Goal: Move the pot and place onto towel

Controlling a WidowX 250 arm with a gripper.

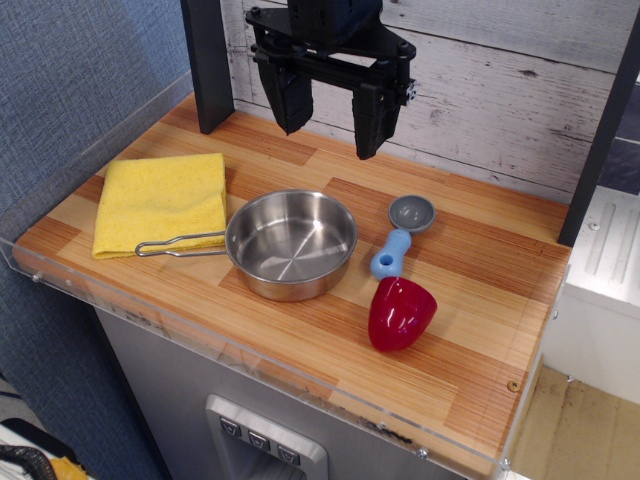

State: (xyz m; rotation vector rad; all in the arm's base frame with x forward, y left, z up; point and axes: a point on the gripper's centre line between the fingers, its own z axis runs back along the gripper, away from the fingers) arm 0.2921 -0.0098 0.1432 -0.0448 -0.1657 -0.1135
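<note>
The pot (291, 243) is a shallow shiny steel pan standing upright in the middle of the wooden tabletop. Its thin wire loop handle (180, 244) points left and lies over the near right corner of the towel. The towel (161, 201) is a folded yellow cloth lying flat at the left of the table. The pan's bowl stands on the wood just right of the towel. My gripper (332, 125) hangs open and empty above the back of the table, behind and above the pot, with its two black fingers wide apart.
A small grey-and-blue scoop (402, 234) lies right of the pot. A red cup-like object (400, 313) lies on its side in front of the scoop. A dark post (208, 65) stands at the back left. A clear acrylic rim (260, 365) edges the table front.
</note>
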